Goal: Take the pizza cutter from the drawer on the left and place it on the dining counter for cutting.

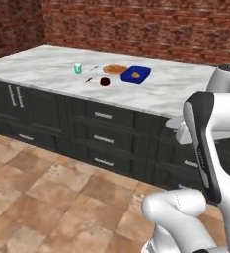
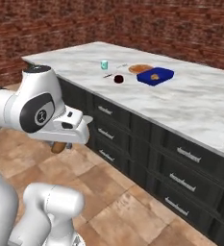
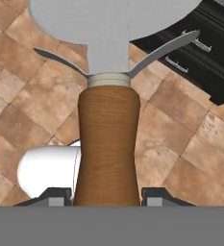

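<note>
Hand view: we see the pizza cutter [image 3: 107,120] clamped by its wooden handle in our gripper [image 3: 107,201], above floor tiles.
Axis: handle toward the hand, wheel pointing away.
Base views: we see the worktop [image 1: 47,66], well apart.

No readable text, labels, brand names or numbers can be made out anywhere here. The only sign-like marks are a small round emblem printed on the dark joint cap of the white arm [image 2: 38,115] in the right base view and a line of tiny lettering along the arm's dark strip in the left base view, and they're too small to be read. An orange blob is seen on the blue plate [image 1: 135,74] on the marble dining counter [image 1: 180,89], but that's no lettering. Nothing is printed on the pizza cutter [image 3: 107,144] handle, just wood grain.
</note>
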